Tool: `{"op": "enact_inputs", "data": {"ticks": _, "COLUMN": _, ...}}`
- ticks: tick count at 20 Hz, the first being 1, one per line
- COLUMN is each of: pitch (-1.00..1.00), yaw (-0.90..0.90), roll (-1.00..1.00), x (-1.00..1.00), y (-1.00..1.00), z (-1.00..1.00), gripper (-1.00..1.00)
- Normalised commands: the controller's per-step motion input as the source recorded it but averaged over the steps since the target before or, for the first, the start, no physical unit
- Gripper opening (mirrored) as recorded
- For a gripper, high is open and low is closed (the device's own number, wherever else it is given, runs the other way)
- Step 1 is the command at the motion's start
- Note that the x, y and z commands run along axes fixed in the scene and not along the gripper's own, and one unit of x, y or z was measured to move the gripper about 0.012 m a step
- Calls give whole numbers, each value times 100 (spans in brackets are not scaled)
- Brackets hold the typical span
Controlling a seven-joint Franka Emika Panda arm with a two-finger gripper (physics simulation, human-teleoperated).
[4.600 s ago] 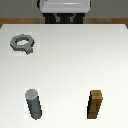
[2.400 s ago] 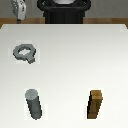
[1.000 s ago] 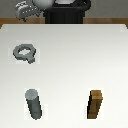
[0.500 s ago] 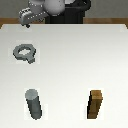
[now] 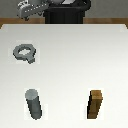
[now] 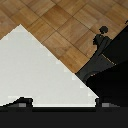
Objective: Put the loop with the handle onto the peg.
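Exterior view high, angled down on the white table (image 5: pixel 75 60), wrist view close over its corner

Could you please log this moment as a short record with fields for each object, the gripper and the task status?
loop with the handle: flat on the table, toward the exterior view's left, not held
peg: upright, nearer the camera than the loop, nothing on it
brown block: upright, to the exterior view's right of the peg
gripper: at the table's far edge, beyond the loop, holding nothing; jaws' state unclear
task status: loop not yet picked up
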Motion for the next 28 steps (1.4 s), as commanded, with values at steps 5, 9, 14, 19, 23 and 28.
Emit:
{"op": "enact_inputs", "data": {"ticks": 5, "pitch": 0, "yaw": 0, "roll": 0, "x": 100, "y": 0, "z": 0, "gripper": 100}}
{"op": "enact_inputs", "data": {"ticks": 9, "pitch": 0, "yaw": 0, "roll": 0, "x": 100, "y": 0, "z": 0, "gripper": 100}}
{"op": "enact_inputs", "data": {"ticks": 14, "pitch": 0, "yaw": 0, "roll": 0, "x": 100, "y": 0, "z": 0, "gripper": 100}}
{"op": "enact_inputs", "data": {"ticks": 19, "pitch": 0, "yaw": 0, "roll": 0, "x": 100, "y": 0, "z": 0, "gripper": 100}}
{"op": "enact_inputs", "data": {"ticks": 23, "pitch": 0, "yaw": 0, "roll": 0, "x": 100, "y": 0, "z": 0, "gripper": 100}}
{"op": "enact_inputs", "data": {"ticks": 28, "pitch": 0, "yaw": 0, "roll": 0, "x": 100, "y": 0, "z": 0, "gripper": 100}}
